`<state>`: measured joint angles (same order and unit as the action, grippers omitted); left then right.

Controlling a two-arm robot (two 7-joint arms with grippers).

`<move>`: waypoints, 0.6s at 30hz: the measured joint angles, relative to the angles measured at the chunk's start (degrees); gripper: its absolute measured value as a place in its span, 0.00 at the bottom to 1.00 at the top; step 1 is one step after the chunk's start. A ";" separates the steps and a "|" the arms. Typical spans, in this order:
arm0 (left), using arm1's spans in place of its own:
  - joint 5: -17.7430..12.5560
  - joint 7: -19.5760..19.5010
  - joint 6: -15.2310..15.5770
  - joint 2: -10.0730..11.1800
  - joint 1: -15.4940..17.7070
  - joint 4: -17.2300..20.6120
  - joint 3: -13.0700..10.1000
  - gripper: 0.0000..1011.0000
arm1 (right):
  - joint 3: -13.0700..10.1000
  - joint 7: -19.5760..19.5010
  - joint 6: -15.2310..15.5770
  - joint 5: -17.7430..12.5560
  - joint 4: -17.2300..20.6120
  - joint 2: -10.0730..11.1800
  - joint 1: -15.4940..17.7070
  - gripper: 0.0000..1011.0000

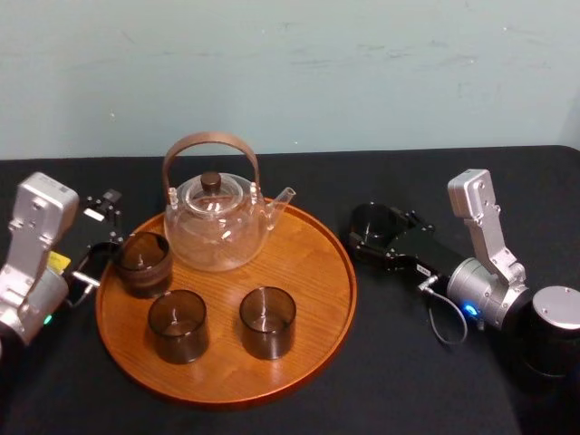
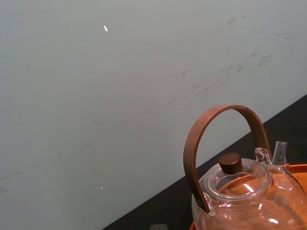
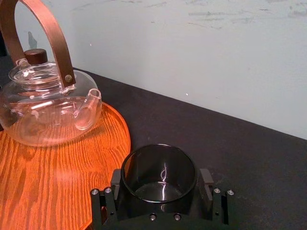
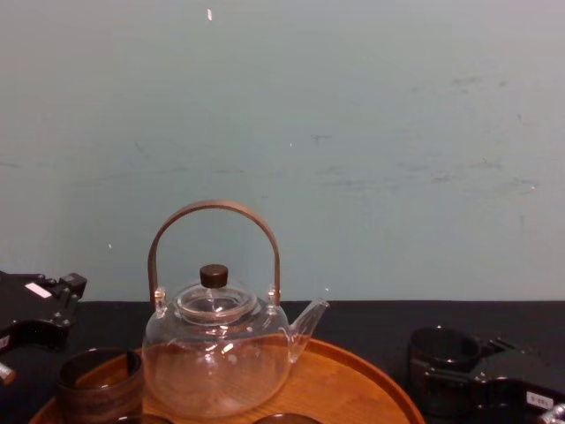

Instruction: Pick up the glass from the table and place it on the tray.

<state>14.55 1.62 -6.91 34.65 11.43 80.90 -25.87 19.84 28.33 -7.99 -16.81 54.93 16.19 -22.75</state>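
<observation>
Smoked dark glass [image 3: 158,167] stands upright, between the open fingers of the right gripper [image 1: 385,240], low at the black table [image 1: 408,385] just right of the wooden tray [image 1: 317,272]. The tray lies toward the robot's left, holding a clear glass teapot [image 1: 217,222] and three dark glasses [image 1: 178,324], with bare wood nearest the gripper. The left gripper [image 1: 95,240] is parked by the tray's left rim.

No word, number or sign could be read. A white sticker [image 4: 37,290] and a yellow tag [image 1: 59,263] sat at the left gripper [image 1: 98,240], and a second sticker [image 4: 534,399] at the right gripper [image 3: 159,179]. Any print on them was too small to make out.
</observation>
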 joint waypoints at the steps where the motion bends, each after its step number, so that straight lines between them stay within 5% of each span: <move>1: 0.00 0.00 0.00 0.00 0.00 0.00 0.00 0.00 | 0.00 0.01 0.00 0.00 0.01 0.01 0.00 0.99; 18: 0.00 0.00 0.00 0.00 0.00 0.00 0.00 0.00 | -0.01 0.07 0.01 -0.09 0.09 0.08 0.04 0.89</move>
<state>14.55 1.62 -6.91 34.65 11.43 80.90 -25.87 19.82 28.39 -7.98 -16.90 55.02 16.26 -22.71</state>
